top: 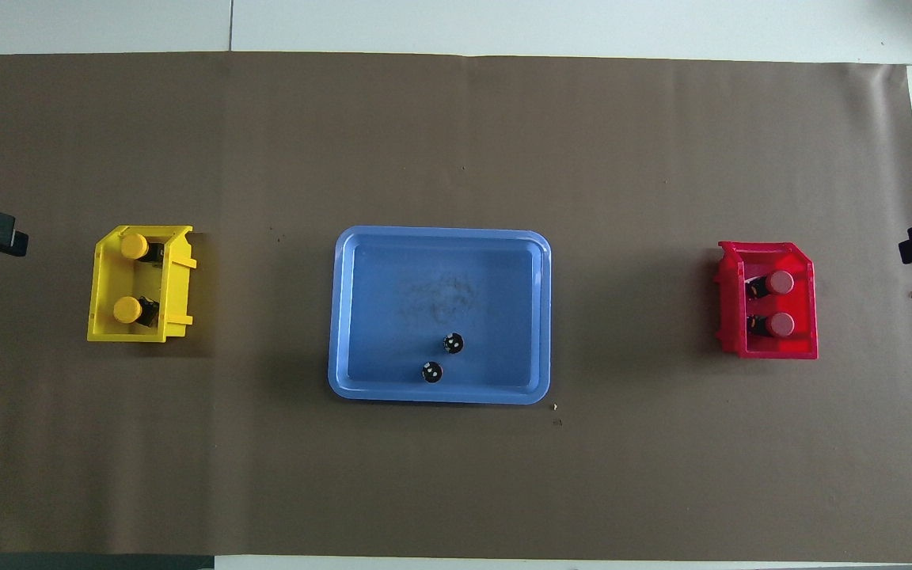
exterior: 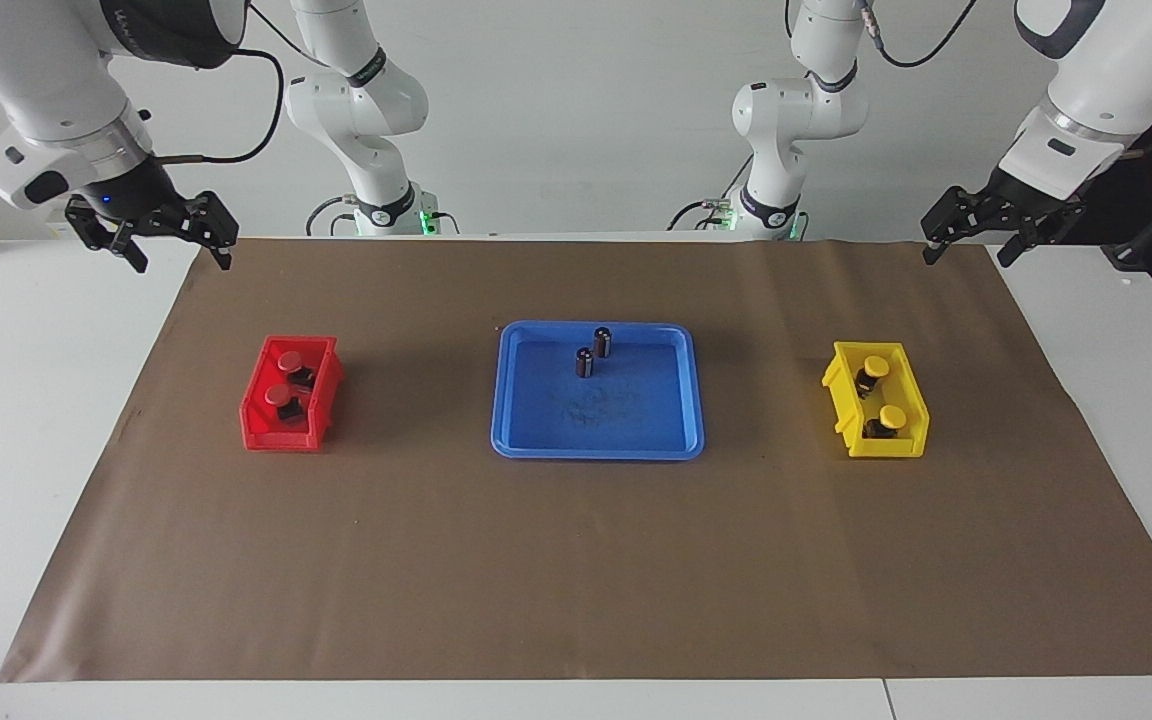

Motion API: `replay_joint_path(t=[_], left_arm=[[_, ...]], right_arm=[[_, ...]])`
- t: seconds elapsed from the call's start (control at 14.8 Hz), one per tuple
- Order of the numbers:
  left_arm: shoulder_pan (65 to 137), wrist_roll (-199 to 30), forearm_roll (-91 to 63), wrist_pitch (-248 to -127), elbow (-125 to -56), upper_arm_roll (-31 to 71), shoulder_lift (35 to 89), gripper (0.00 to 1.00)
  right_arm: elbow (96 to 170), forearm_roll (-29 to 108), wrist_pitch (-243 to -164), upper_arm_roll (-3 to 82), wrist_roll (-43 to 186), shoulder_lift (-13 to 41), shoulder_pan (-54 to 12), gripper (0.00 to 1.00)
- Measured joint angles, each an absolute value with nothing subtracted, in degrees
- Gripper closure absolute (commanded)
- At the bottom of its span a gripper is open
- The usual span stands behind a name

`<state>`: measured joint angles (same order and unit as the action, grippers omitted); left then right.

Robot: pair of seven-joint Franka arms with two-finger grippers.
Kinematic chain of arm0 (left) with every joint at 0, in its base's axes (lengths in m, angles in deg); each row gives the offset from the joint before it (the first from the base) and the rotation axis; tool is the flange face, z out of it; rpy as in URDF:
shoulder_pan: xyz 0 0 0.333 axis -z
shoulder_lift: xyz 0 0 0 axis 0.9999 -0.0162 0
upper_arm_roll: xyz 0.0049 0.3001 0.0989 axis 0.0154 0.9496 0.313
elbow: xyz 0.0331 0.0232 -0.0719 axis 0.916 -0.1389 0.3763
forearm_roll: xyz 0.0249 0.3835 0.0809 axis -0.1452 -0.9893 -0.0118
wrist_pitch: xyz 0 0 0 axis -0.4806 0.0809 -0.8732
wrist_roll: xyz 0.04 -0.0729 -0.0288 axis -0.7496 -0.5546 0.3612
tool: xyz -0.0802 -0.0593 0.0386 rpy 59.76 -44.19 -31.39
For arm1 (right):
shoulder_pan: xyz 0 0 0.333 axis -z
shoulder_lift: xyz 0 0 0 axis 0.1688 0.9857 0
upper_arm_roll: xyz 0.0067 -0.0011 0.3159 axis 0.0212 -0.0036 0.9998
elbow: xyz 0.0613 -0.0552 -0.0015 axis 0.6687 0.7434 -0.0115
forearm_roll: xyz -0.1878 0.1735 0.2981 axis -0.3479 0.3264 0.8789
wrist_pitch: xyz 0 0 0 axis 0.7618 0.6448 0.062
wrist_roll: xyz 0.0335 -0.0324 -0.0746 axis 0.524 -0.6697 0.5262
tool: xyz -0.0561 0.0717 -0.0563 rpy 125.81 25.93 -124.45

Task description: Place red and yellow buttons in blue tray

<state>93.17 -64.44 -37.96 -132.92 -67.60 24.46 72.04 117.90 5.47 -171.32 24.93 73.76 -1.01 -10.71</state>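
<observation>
a: status? which arm takes what?

b: nothing moved yet. both red buttons [exterior: 285, 376] sit in the red bin [exterior: 258, 425] at the right arm's end of the table, both yellow buttons [exterior: 882, 391] in the yellow bin [exterior: 914, 418] at the left arm's end. blue tray [exterior: 526, 440] lies between the bins, holds only two dark cylinders [exterior: 593, 351].

a: grippers?

b: right gripper [exterior: 158, 232] and left gripper [exterior: 986, 222] both wide, empty, hovering over the opposite side ends of the table.

a: so each arm goes to its own bin.

b: my read too. the buttons stand upright in the bins.
</observation>
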Motion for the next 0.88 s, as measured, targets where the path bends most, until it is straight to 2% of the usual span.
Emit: replay_joint_path(t=[0.54, 0.75, 0.88], left_arm=[[93.1, -64.19, -37.96, -132.95, -68.44, 24.59, 72.1, 0.0], [93.04, -64.19, -37.97, -132.95, -68.5, 24.85, 72.19, 0.0], [93.04, -64.19, -37.96, -132.95, -68.52, 24.87, 72.23, 0.0]], right_arm=[[118.23, 7.33, -171.37, 24.96, 73.76, -1.01, -10.83, 0.0], [119.67, 7.33, -174.51, 24.94, 76.37, -1.04, -10.81, 0.19], [121.71, 7.33, -178.02, 24.94, 77.42, -1.27, -10.79, 0.24]])
